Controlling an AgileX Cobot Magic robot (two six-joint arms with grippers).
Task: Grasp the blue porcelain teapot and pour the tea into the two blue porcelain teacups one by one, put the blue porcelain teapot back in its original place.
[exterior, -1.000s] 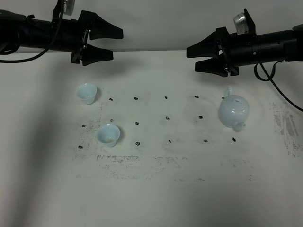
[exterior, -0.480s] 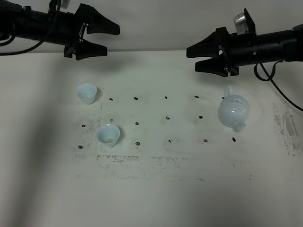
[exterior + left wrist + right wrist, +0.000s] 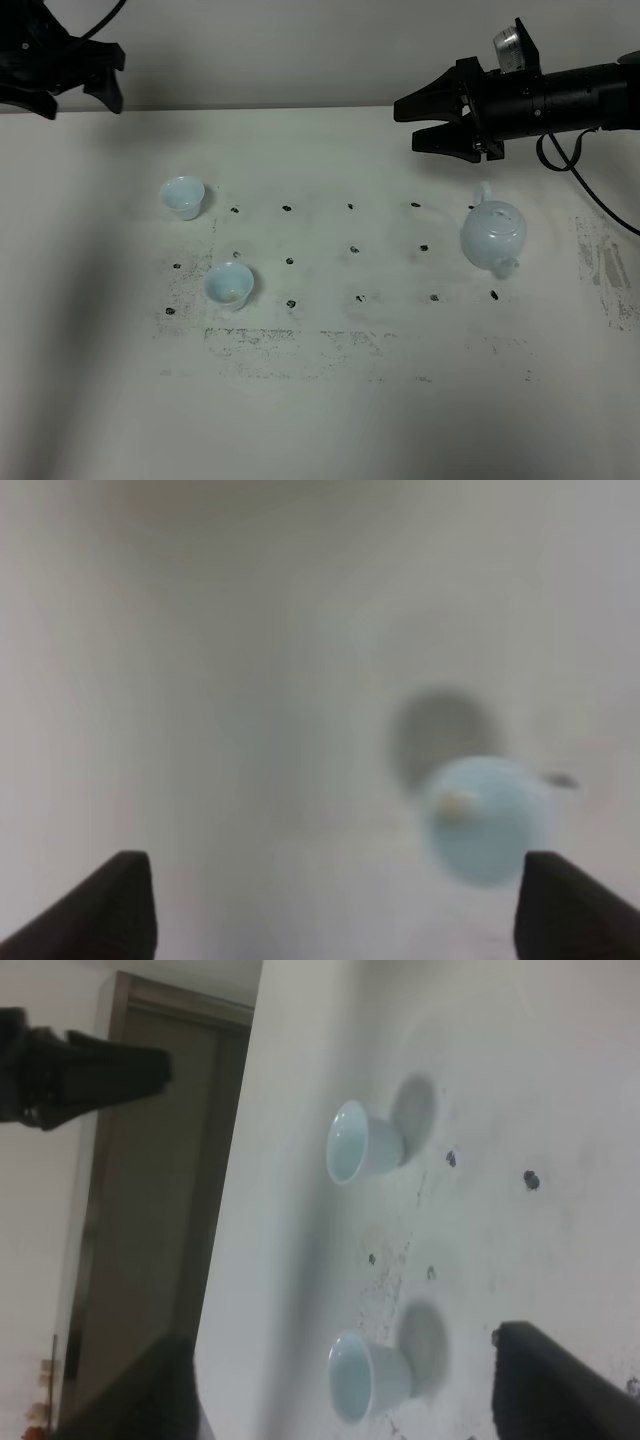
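The blue porcelain teapot [image 3: 493, 237] stands upright at the right of the table, lid on, spout pointing toward the near side. Above and behind it my right gripper [image 3: 408, 126] hovers open and empty, apart from the pot. The two blue porcelain teacups stand at the left, one farther back [image 3: 183, 197] and one nearer [image 3: 229, 285]. The right wrist view shows both, the far cup [image 3: 360, 1145] and the near cup [image 3: 370, 1380], between its spread fingers [image 3: 560, 1380]. My left gripper [image 3: 112, 78] is open at the far left corner. Its blurred wrist view holds one teacup [image 3: 485, 820]. The tea is hidden.
The white table [image 3: 330, 400] carries a grid of small dark marks [image 3: 352, 249] between cups and teapot, with scuffed patches near the front and right edge. A wall runs behind the table's far edge. A dark doorway [image 3: 160, 1210] shows past the table in the right wrist view.
The left arm has pulled back to the left, away from above the far cup toward the table's far left corner. The right arm, teapot and cups have not moved.
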